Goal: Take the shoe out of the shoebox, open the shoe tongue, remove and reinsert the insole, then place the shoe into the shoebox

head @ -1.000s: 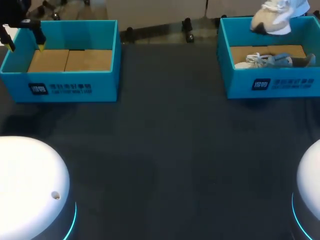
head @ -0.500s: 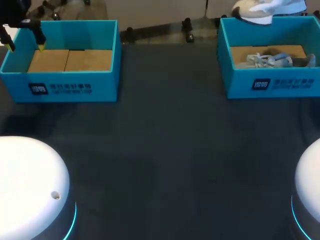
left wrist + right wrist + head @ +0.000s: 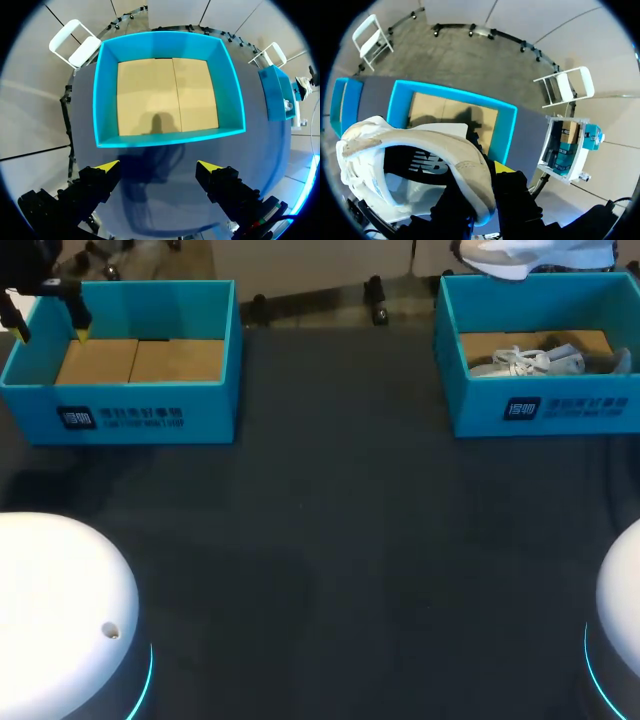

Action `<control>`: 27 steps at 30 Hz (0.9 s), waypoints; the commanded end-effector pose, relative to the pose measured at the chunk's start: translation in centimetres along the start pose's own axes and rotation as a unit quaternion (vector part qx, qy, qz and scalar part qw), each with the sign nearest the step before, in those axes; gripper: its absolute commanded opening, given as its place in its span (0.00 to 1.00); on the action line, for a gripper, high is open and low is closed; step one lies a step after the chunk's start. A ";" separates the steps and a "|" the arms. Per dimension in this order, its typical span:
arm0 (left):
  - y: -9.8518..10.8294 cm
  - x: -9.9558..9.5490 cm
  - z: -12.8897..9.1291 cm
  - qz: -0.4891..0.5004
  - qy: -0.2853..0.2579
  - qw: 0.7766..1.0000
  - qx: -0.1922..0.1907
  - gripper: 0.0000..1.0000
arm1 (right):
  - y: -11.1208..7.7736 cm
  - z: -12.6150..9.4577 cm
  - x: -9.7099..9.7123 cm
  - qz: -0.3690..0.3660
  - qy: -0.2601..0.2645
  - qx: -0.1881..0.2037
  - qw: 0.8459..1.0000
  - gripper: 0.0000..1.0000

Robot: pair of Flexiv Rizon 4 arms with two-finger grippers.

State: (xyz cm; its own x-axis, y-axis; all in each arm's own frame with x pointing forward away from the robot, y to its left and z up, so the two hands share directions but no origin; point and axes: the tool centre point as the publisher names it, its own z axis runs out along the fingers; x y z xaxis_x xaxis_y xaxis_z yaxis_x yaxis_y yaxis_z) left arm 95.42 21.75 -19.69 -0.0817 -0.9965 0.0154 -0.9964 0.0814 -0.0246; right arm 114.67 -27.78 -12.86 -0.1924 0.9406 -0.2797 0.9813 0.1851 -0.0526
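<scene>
A white shoe (image 3: 530, 254) hangs level above the far wall of the right blue shoebox (image 3: 545, 410). In the right wrist view my right gripper (image 3: 487, 182) is shut on the heel collar of the white shoe (image 3: 415, 150), one yellow tip showing beside the rim, with the shoebox (image 3: 502, 125) below. A second, grey-and-white laced shoe (image 3: 540, 360) lies inside that box. My left gripper (image 3: 50, 328) hovers over the left shoebox (image 3: 130, 415); it stands open (image 3: 157, 167), high above that box (image 3: 102, 100), whose cardboard floor is bare.
The two shoeboxes stand at the table's far corners, with dark tabletop (image 3: 330, 520) between and in front of them. My arms' white bases (image 3: 60, 610) sit at the near corners. The right box (image 3: 277, 92) shows off to the side in the left wrist view.
The white shoe has shifted left, tipping from toe-down to level. The left arm has stayed put.
</scene>
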 end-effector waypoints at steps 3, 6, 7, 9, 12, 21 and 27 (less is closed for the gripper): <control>0.2 0.0 -0.1 -0.001 -0.001 1.000 0.001 1.00 | -1.3 0.5 0.6 0.010 -0.009 -0.013 1.000 0.00; 0.2 0.0 -0.1 -0.001 -0.001 1.000 0.001 1.00 | -1.3 0.5 0.6 0.010 -0.009 -0.013 1.000 0.00; 0.2 0.0 -0.1 -0.001 -0.001 1.000 0.001 1.00 | -1.3 0.5 0.6 0.010 -0.009 -0.013 1.000 0.00; 0.2 0.0 -0.1 -0.001 -0.001 1.000 0.001 1.00 | -1.3 0.5 0.6 0.010 -0.009 -0.013 1.000 0.00; 0.2 0.0 -0.1 -0.001 -0.001 1.000 0.001 1.00 | -1.3 0.5 0.6 0.010 -0.009 -0.013 1.000 0.00; 0.2 0.0 -0.1 -0.001 -0.001 1.000 0.001 1.00 | -0.9 5.5 0.2 0.029 -0.027 -0.010 0.999 0.00; 0.2 0.0 -0.1 -0.001 -0.001 1.000 0.001 1.00 | -0.8 7.6 -0.6 0.041 -0.040 -0.016 0.998 0.00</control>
State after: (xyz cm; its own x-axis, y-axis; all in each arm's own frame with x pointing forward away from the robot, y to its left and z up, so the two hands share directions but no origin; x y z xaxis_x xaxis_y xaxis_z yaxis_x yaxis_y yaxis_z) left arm 95.42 21.75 -19.71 -0.0818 -0.9965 0.0155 -0.9964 0.0814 -0.0247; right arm 114.10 -30.31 -19.21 -0.1097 0.9287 -0.3543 0.9935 0.1129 -0.0116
